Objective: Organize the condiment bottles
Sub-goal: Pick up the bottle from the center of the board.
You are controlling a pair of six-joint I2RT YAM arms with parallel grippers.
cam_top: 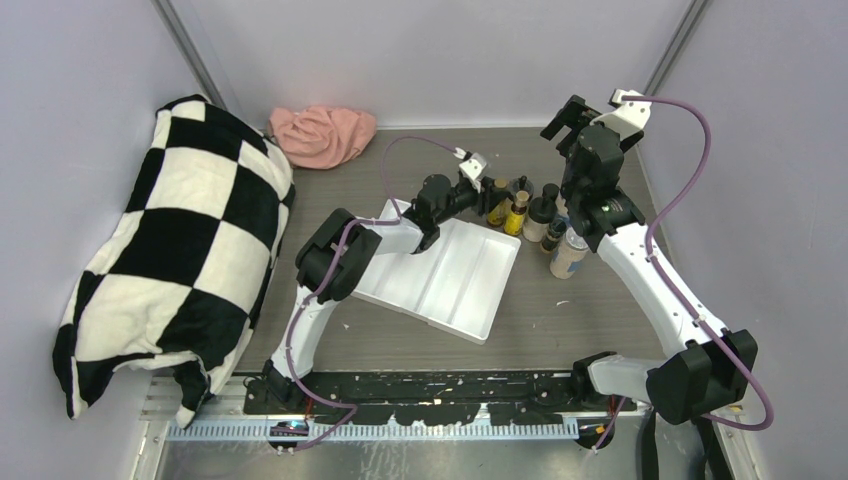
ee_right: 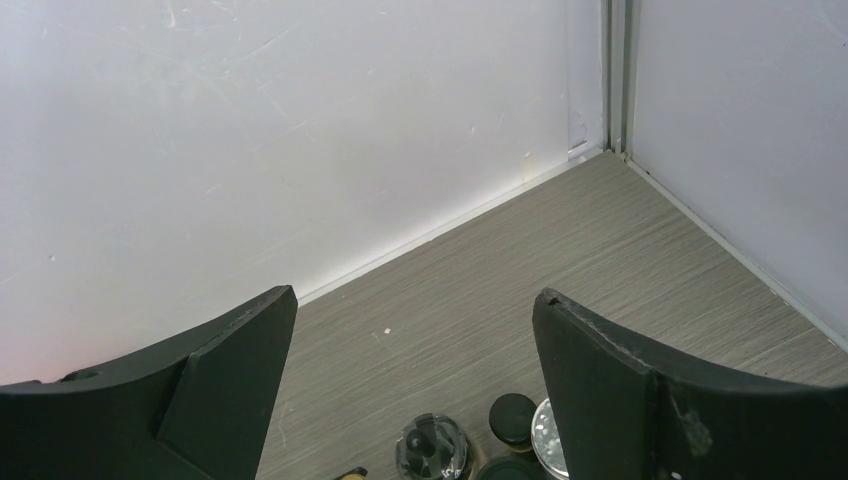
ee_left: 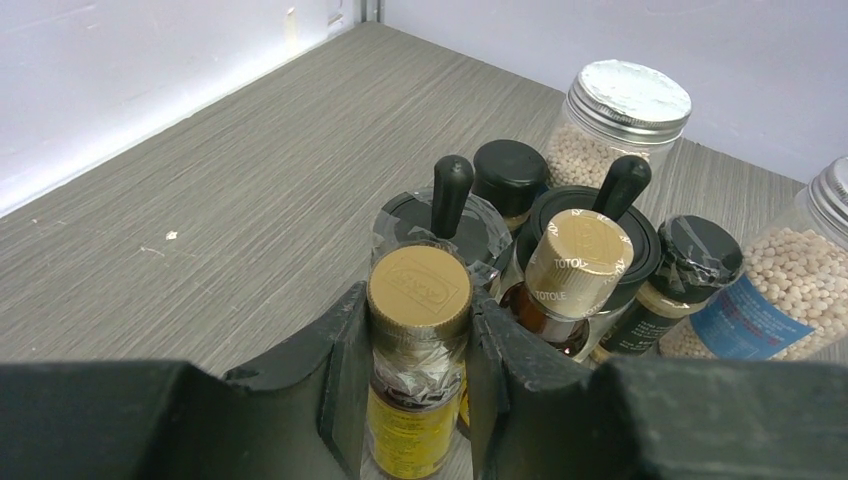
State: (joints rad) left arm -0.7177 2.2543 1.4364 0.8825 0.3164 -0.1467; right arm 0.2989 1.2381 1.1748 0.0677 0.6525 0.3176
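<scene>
Checkered cushion (cam_top: 170,250): well left of the white tray (cam_top: 460,280).
Pink cloth (cam_top: 322,135): beyond the tray's far-left corner.
Left gripper (ee_left: 418,335): pinching a slim yellow bottle (ee_left: 415,425) under its brown cap, just past the tray's far-right corner.
Other condiment bottles (cam_top: 545,220): crowded on the counter (cam_top: 560,310) right of the tray.
Right gripper (ee_right: 415,345): spread, empty, above them.
Handling: probably best lifted straight up, since the neighbours stand close.

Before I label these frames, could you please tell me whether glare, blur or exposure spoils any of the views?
Left wrist view: caps sharp, glare on the plastic wrap of the black-lidded jar, the silver lid bright; right wrist view: the wall bright, nearly washed out, bottles cropped at the bottom edge; top external view: even, soft light, the bottles small.
</scene>
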